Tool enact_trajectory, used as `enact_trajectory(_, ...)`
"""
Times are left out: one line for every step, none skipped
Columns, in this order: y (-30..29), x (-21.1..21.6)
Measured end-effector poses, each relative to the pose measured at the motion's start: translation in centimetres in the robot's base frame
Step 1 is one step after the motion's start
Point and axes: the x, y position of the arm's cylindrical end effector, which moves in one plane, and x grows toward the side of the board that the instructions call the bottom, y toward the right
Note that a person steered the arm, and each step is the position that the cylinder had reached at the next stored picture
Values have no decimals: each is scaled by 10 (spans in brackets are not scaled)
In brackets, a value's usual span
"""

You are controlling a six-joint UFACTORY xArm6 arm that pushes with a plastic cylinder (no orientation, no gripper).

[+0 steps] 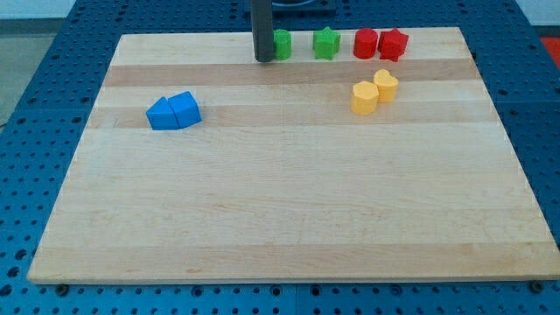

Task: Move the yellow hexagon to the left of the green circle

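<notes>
My tip [263, 59] rests on the board near the view's top, touching or just beside the left side of the green circle [283, 44], which it partly hides. Two yellow blocks sit to the right of centre, touching each other: one [365, 97] lower left and one [386, 85] upper right. Which of them is the hexagon I cannot tell for sure. Both lie well to the right of and below the green circle and my tip.
A green star-like block [326, 43] stands right of the green circle. A red circle [365, 43] and a red star-like block [393, 44] touch further right. Two blue blocks [173, 112] sit together at the left. The wooden board [280, 219] lies on a blue perforated table.
</notes>
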Motion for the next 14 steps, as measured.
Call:
enact_trajectory(14,25)
enact_trajectory(81,80)
enact_trajectory(185,87)
enact_trajectory(247,74)
enact_trajectory(253,53)
enact_trajectory(250,32)
enact_trajectory(284,48)
enact_trajectory(312,78)
enact_trajectory(300,92)
enact_trajectory(225,129)
enact_trajectory(157,156)
enact_trajectory(135,142)
enact_trajectory(128,121)
enact_trajectory(159,123)
